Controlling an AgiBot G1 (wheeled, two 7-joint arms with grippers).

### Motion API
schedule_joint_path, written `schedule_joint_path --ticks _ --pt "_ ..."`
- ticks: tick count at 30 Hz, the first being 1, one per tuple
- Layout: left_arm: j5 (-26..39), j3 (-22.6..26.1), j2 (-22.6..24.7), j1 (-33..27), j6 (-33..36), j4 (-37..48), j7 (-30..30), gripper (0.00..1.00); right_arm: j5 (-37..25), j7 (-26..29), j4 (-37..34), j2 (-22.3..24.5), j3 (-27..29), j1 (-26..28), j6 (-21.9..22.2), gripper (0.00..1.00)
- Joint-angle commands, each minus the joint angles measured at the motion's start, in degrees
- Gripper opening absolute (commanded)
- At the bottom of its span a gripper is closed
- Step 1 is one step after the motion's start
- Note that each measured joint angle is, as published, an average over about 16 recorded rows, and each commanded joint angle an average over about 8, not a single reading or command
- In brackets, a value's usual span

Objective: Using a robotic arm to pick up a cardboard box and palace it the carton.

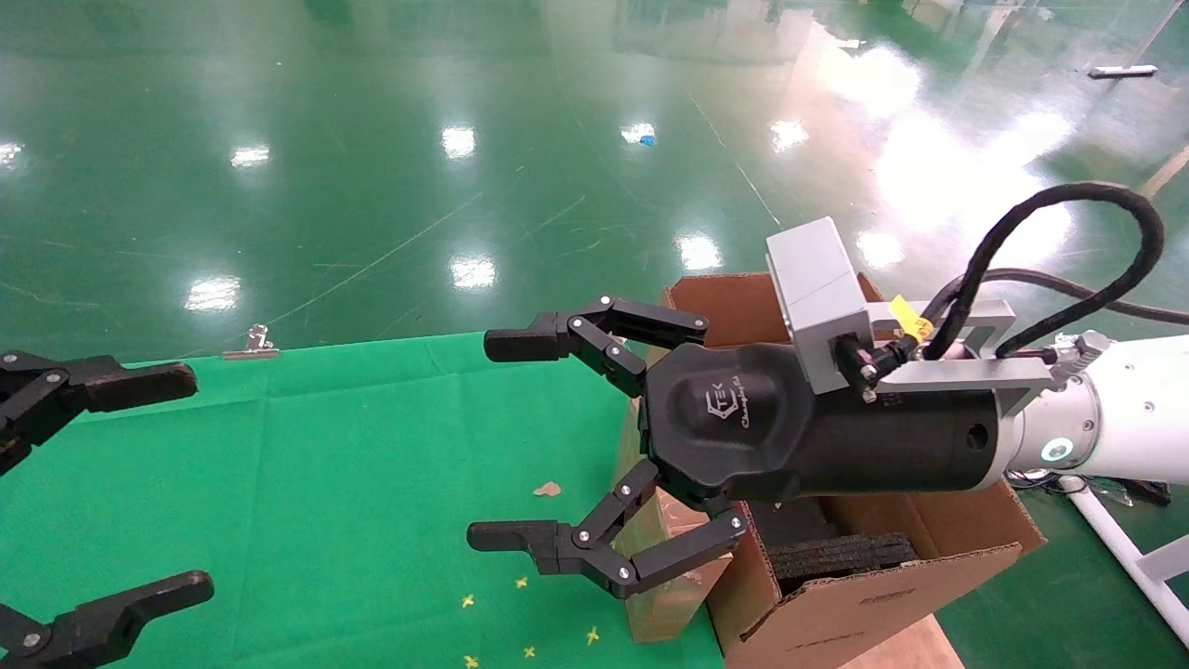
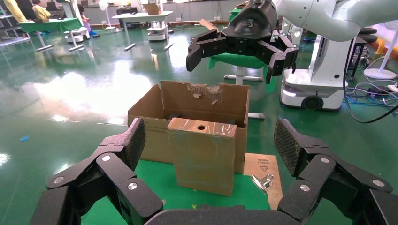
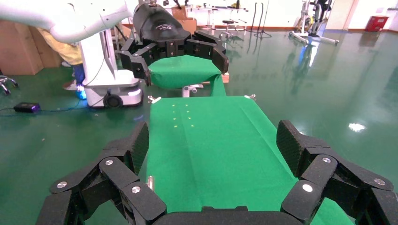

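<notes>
A: What lay nearest in the head view?

B: The left gripper (image 1: 190, 483) sat at the near left edge over the green cloth (image 1: 325, 492), its fingers spread wide with nothing between them. A few yellow specks (image 1: 525, 613) dotted the cloth near its front edge.

A: And the working arm?

B: The right arm (image 1: 1129, 418), white with a black wrist, reached in from the right. The right gripper (image 1: 483, 441) hung above the cloth, pointing toward the robot's left, its fingers (image 1: 520, 346) splayed apart and holding nothing. A grey camera block (image 1: 817, 288) and a looping black cable (image 1: 1068, 251) sat on the wrist.

A: Where was the box?

B: The box (image 1: 664, 581) stood upright on the cloth, at its right edge, touching or just beside the carton's near wall. In the head view the gripper's body hid most of it. The left wrist view showed its taped face and a round hole (image 2: 201, 127) in the upper narrow side. The right gripper (image 2: 241, 51) hung above it, clear of it.

A: And beyond that?

B: The carton (image 1: 873, 595) stood with flaps upright, black foam (image 1: 841, 556) inside, and one ragged top edge (image 2: 204, 89). A binder clip (image 1: 251, 344) held the cloth's far edge, with shiny green floor (image 1: 418, 139) beyond.
</notes>
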Motion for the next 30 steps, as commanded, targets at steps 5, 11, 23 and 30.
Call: schedule_joint_path --ticks 5,11,23,30 --pt "0.0 0.0 0.0 0.0 0.0 0.0 0.0 1.0 0.0 0.0 0.0 0.0 0.0 0.0 0.0 1.0" --pt "0.0 0.0 0.0 0.0 0.0 0.0 0.0 1.0 0.0 0.0 0.0 0.0 0.0 0.0 0.0 1.0" --pt "-0.01 0.02 0.0 -0.02 0.01 0.03 0.02 1.0 -4.51 1.41 2.06 0.07 -2.0 1.64 0.57 1.0" --pt "-0.02 0.04 0.0 -0.03 0.02 0.05 0.03 1.0 -17.38 5.7 4.04 -1.61 -8.31 8.44 -0.4 1.0"
